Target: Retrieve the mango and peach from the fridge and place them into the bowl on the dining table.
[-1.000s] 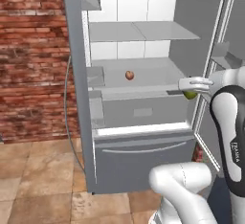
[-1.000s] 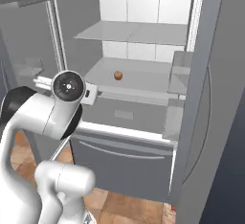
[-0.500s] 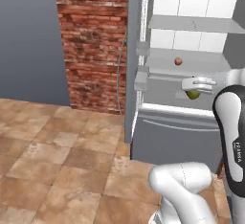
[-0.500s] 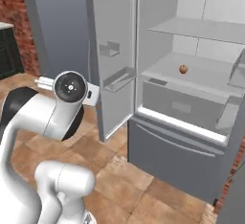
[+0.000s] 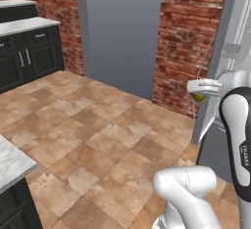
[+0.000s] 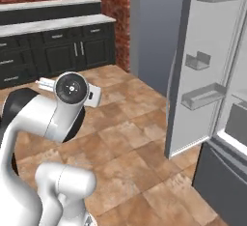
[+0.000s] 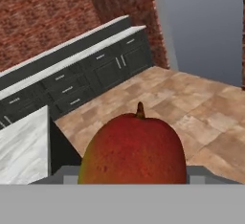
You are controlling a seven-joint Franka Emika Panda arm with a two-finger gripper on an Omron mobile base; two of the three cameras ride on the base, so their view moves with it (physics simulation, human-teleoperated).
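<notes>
Terracotta tile floor (image 5: 98, 140), brick wall (image 5: 191, 32), dark cabinets (image 6: 58, 51)

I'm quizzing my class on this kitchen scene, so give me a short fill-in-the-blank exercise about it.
1. The gripper holds the ____.
2. The fridge door stands ____.
3. The wall behind the cabinets is made of ____.
4. The floor is covered in brown ____.

Missing words: mango; open; brick; tiles

View swung left off the fridge (image 6: 202, 75) interior onto tiled floor (image 5: 98, 140) and dark cabinets (image 6: 58, 51).
</notes>
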